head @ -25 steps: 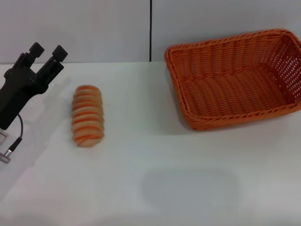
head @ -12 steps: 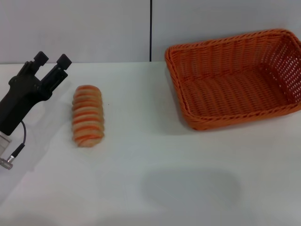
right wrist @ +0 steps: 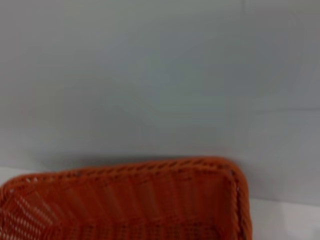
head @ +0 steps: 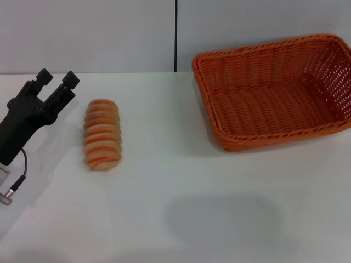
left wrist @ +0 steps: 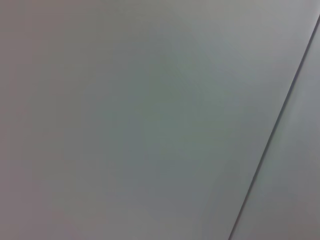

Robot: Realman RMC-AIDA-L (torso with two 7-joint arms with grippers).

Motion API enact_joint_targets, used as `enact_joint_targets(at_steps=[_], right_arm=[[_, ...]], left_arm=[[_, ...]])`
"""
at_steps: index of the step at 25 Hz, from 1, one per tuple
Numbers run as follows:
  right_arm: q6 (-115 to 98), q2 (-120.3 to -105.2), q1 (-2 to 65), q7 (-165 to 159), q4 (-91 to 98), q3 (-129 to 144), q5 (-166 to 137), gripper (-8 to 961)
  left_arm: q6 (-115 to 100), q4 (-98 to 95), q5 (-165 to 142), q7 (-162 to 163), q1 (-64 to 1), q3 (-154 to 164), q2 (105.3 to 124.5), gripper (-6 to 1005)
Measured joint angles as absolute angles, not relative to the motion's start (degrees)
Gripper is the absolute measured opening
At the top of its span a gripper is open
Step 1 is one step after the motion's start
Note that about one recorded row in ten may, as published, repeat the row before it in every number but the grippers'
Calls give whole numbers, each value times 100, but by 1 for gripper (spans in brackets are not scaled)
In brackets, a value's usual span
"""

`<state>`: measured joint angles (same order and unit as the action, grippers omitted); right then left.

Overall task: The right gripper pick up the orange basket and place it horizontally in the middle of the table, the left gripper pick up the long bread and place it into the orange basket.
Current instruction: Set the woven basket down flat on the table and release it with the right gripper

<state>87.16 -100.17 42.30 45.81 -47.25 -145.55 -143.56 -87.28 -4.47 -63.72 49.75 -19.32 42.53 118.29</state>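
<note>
Two jobs wait, and neither one has begun. First the orange basket (head: 274, 90) must go to the middle of the table (head: 181, 219), and it sits at the far right side now, well apart from that spot. The right gripper is not in any view, so I cannot tell if it is open or shut. I think a good hold would be on the braided rim of a long side, with the basket kept level as it is carried.

It is big, woven, and has sloped sides (nothing is inside it).

At the left side, the left gripper (head: 56, 77) is up over the table with its two fingers apart, holding nothing. Just beside it lies the long bread (head: 101, 135), tan with orange-brown stripes, flat on the table.
</note>
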Motion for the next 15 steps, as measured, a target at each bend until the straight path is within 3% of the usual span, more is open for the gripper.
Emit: enact_joint_targets(at_steps=[15], right_arm=[[7999, -10047, 4229, 4565, -4089, -13850, -14376, 496]], left_arm=[[-8744, -449, -6372, 5038, -1854, 4253, 11821, 845]])
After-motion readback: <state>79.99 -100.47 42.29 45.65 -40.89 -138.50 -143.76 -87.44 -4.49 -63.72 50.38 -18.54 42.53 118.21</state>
